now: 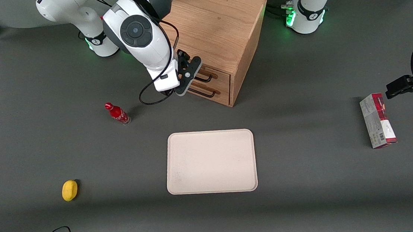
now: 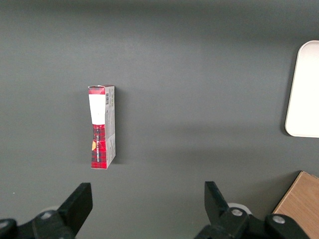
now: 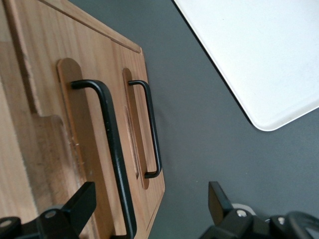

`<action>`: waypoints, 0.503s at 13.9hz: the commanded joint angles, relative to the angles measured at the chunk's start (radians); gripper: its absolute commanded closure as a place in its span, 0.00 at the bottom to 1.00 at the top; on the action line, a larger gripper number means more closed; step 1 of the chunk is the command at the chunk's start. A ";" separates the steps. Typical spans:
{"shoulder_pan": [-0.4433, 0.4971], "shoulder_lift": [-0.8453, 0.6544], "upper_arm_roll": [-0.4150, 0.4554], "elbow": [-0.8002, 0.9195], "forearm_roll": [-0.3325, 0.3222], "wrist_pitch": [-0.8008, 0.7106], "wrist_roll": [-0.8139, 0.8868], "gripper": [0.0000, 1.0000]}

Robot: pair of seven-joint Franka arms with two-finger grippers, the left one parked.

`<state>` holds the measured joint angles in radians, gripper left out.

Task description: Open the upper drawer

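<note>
The wooden cabinet stands at the back of the table, its two drawer fronts facing the working arm's end. The upper drawer is closed flush, and its thin black handle runs along the front. Below it sits the lower drawer's handle. My right gripper hangs directly in front of the upper drawer, open. In the right wrist view the gripper has the upper handle passing between its spread fingers, nearer to one finger, with no contact showing.
A cream tray lies nearer the front camera than the cabinet. A red bottle and a yellow lemon lie toward the working arm's end. A red and grey box lies toward the parked arm's end.
</note>
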<state>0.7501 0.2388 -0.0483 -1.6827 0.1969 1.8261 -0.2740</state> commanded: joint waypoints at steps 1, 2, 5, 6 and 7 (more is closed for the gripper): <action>0.008 -0.013 -0.005 -0.043 -0.019 0.050 -0.022 0.00; 0.009 -0.013 -0.005 -0.060 -0.019 0.068 -0.022 0.00; 0.009 -0.012 -0.004 -0.086 -0.019 0.097 -0.031 0.00; 0.009 -0.010 -0.004 -0.089 -0.019 0.098 -0.033 0.00; 0.009 -0.010 -0.004 -0.097 -0.021 0.099 -0.033 0.00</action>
<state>0.7503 0.2392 -0.0481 -1.7548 0.1939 1.9064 -0.2865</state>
